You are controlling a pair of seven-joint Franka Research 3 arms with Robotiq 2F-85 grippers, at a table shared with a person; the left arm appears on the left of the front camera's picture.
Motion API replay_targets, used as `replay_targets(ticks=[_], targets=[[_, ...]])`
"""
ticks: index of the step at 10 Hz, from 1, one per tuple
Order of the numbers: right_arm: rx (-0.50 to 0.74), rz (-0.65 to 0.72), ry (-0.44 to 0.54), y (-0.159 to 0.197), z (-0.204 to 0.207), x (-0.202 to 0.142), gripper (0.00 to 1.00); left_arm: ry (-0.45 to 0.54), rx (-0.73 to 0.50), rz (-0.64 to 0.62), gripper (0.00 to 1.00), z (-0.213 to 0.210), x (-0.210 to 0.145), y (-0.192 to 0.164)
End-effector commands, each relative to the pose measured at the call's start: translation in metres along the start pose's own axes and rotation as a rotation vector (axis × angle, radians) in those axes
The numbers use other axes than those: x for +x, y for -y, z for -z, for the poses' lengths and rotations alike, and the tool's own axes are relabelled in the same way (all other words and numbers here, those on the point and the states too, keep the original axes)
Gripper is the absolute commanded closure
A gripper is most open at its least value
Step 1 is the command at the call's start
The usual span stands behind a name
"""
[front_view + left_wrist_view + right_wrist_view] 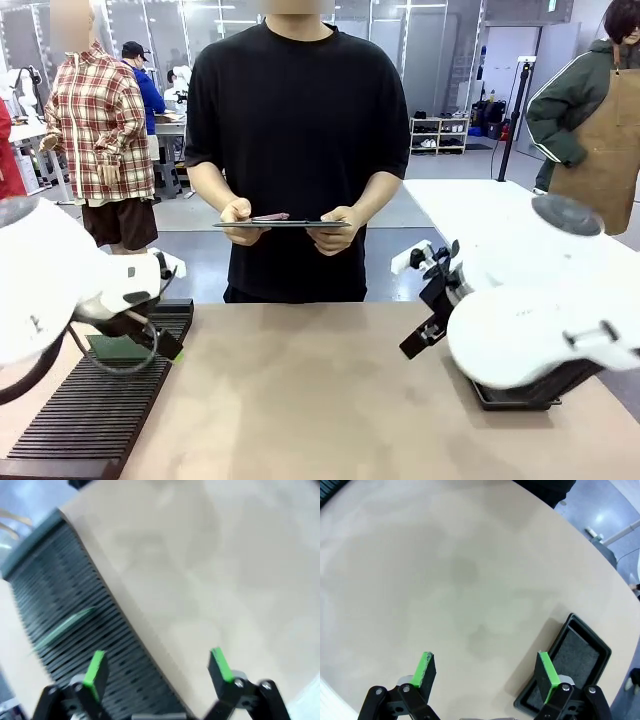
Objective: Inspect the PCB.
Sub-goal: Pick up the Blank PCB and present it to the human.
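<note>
The left gripper (157, 669) gapes empty, with the PCB (64, 626) slotted in the rack (55, 570) at its ten o'clock. The right gripper (487, 672) is likewise wide open and empty, with a black tray (576, 656) at three o'clock.

A: The table (330, 400) looks smooth and matt, a beige top with faint dull patches.

B: The rack (90, 420) on it reads as black ribbed plastic with a slight satin sheen. The PCB (64, 625) in its slots shows a thin pale-green edge, too blurred to judge the finish.

A: The tray (590, 636) is black plastic with a smooth rim and a grainy, matt floor.

B: The left arm (40, 290) and right arm (545, 335) wear glossy white plastic shells. The right gripper (485, 672) is matt black, and its green pads (425, 669) look rubbery, one scuffed at the tip.

A: The person's shirt (300, 110) is matt black cloth.
</note>
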State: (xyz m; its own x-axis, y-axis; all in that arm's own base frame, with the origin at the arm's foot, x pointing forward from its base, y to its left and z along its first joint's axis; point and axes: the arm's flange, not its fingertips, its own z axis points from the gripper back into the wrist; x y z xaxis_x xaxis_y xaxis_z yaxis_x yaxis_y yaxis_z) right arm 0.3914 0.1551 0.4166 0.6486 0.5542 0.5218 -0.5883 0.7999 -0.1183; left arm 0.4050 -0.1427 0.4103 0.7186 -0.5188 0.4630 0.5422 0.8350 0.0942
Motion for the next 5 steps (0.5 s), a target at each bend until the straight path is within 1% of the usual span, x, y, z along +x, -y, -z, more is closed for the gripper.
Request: replay_targets(ticks=[1, 2, 3, 4, 5], targets=[[0.176, 0.011, -0.032, 0.030, -0.053, -0.006, 0.00, -0.042, -0.212, -0.022, 0.00, -0.053, 0.002, -0.022], [0.282, 0.031, -0.040, 0.043, -0.073, -0.015, 0.00, -0.034, -0.347, -0.054, 0.00, -0.071, -0.006, -0.035], [0.388, 0.057, -0.046, 0.055, -0.091, -0.031, 0.00, 0.010, -0.506, -0.086, 0.00, -0.092, -0.021, -0.049], [0.528, 0.130, -0.018, 0.073, -0.106, -0.054, 0.00, 0.073, -0.638, -0.121, 0.00, -0.116, -0.044, -0.068], [0.642, 0.199, -0.002, 0.089, -0.116, -0.080, 0.00, 0.128, -0.725, -0.175, 0.00, -0.128, -0.070, -0.086]])
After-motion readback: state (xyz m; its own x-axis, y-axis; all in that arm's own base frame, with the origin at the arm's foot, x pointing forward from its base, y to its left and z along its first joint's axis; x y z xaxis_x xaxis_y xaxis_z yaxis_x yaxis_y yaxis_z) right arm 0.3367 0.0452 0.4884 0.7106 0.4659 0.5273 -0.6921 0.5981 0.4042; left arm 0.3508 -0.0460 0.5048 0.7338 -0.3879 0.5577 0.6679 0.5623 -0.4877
